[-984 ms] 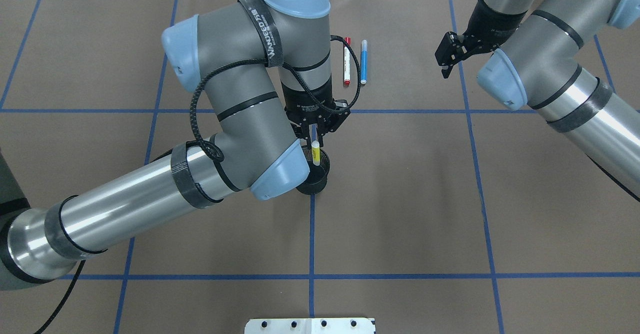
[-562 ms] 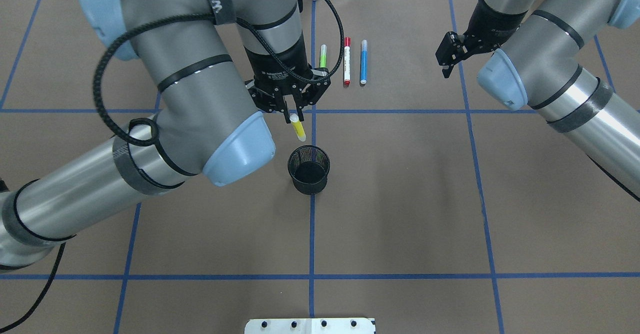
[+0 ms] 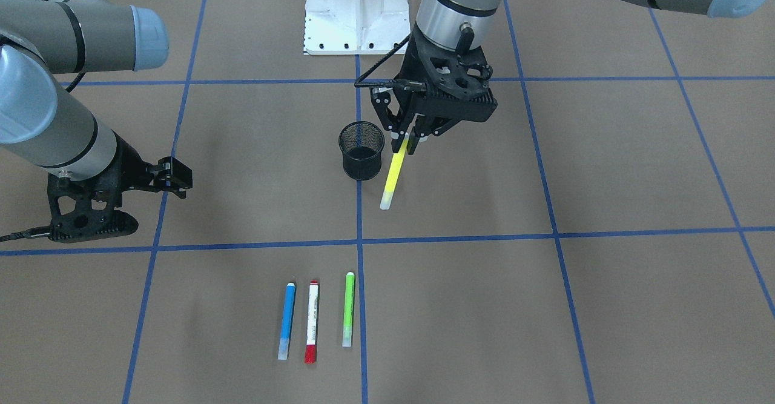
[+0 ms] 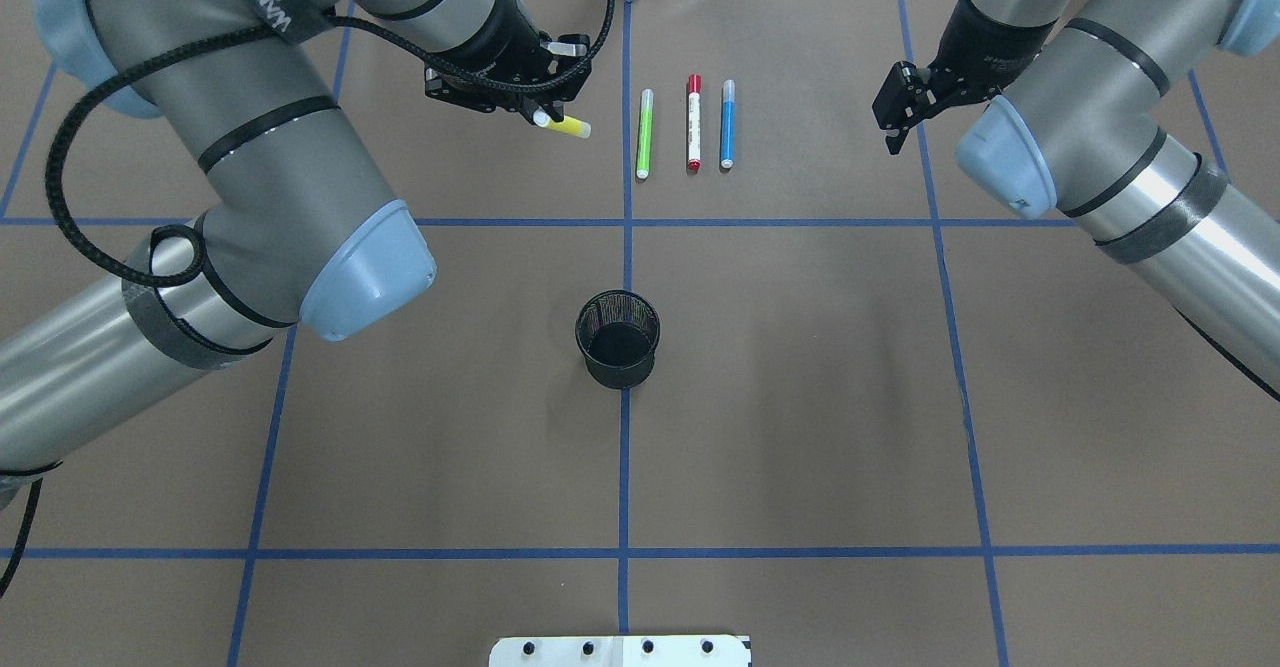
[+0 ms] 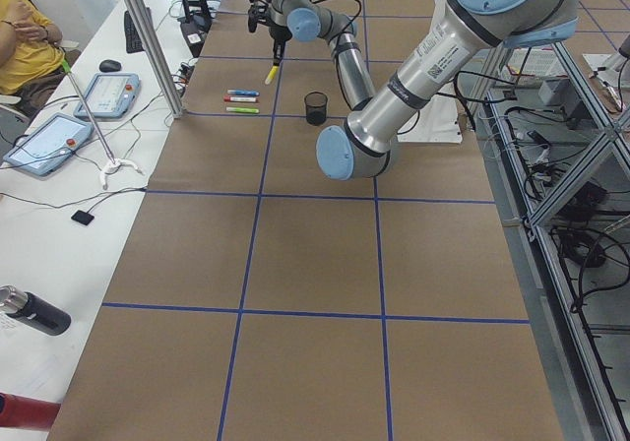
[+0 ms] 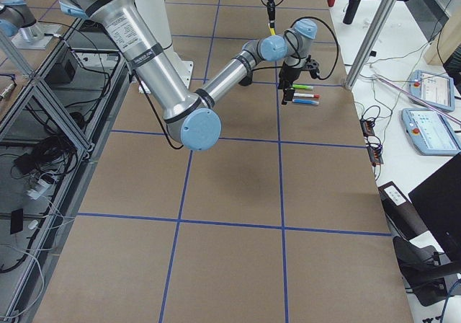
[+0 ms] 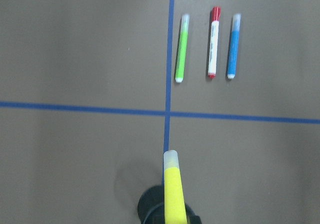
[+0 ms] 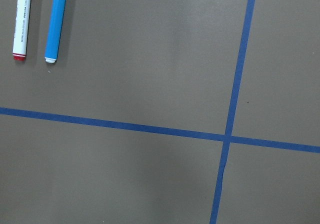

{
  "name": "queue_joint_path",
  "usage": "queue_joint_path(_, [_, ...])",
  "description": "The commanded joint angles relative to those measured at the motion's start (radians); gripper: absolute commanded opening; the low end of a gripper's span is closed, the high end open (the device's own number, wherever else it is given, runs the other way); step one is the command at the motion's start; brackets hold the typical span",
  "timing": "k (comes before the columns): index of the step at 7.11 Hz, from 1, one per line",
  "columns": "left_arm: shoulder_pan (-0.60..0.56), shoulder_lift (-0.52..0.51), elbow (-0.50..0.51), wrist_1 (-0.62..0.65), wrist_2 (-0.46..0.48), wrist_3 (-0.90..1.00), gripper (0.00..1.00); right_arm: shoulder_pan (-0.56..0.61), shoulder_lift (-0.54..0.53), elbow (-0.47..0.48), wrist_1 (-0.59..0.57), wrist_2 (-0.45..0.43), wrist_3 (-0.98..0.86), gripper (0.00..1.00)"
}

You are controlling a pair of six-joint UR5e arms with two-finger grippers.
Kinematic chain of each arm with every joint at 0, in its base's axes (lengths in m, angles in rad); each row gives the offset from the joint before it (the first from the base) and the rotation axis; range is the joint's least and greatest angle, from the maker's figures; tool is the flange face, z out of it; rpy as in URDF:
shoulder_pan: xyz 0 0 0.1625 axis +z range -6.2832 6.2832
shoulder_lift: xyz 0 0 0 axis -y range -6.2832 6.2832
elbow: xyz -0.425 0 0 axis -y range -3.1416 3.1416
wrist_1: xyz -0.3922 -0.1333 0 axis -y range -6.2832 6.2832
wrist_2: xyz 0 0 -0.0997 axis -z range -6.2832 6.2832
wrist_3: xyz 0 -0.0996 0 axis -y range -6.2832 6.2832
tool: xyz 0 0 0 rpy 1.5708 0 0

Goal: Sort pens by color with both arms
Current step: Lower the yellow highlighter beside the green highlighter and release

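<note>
My left gripper (image 4: 540, 113) is shut on the yellow pen (image 4: 570, 127), held above the table; in the overhead view it is just left of the green pen (image 4: 645, 133). The front view shows this gripper (image 3: 407, 139) with the yellow pen (image 3: 393, 174) hanging tilted beside the black mesh cup (image 3: 361, 162). The green, red-capped white (image 4: 693, 122) and blue (image 4: 727, 123) pens lie side by side on the far side. My right gripper (image 4: 893, 112) hovers open and empty right of the blue pen.
The black mesh cup (image 4: 619, 367) stands at the table's centre on a blue tape line. The white pedestal base (image 4: 620, 650) sits at the near edge. Blue tape lines divide the brown table cover. A person sits at a side desk (image 5: 30, 37).
My left gripper lifted the yellow pen out of the mesh cup and carried it toward the far side, next to the pen row. The right arm has stayed still.
</note>
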State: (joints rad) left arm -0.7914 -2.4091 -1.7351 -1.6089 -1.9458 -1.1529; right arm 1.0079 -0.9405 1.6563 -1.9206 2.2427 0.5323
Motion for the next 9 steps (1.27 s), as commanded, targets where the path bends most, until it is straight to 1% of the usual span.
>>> queue_joint_path(1, [0.004, 0.025, 0.183, -0.322, 0.182, -0.031, 0.0, 0.001, -0.003, -0.003, 0.002, 0.0, -0.002, 0.99])
queue_joint_path(2, [0.011, 0.021, 0.3, -0.471, 0.276, -0.053, 0.0, 0.001, -0.003, -0.003, 0.002, 0.0, -0.002, 0.99])
queue_joint_path(3, [0.033, 0.015, 0.418, -0.62, 0.345, -0.054, 0.0, 0.0, -0.004, -0.003, 0.002, 0.0, -0.002, 0.99])
queue_joint_path(4, [0.078, -0.022, 0.554, -0.743, 0.443, -0.054, 0.0, 0.0, -0.004, -0.003, 0.002, 0.0, -0.002, 0.99])
queue_joint_path(5, [0.113, -0.078, 0.682, -0.823, 0.515, -0.054, 0.0, 0.0, -0.004, -0.003, 0.003, 0.0, -0.002, 0.99])
queue_joint_path(6, [0.127, -0.102, 0.748, -0.853, 0.528, -0.054, 0.0, 0.0, -0.006, -0.004, 0.005, 0.0, -0.002, 0.99])
queue_joint_path(8, [0.133, -0.105, 0.836, -0.92, 0.528, -0.05, 0.0, 0.0, -0.011, -0.007, 0.008, -0.008, -0.002, 0.99])
queue_joint_path(9, [0.135, -0.105, 0.841, -0.922, 0.528, -0.048, 0.13, 0.0, -0.011, -0.009, 0.008, -0.009, -0.003, 0.99])
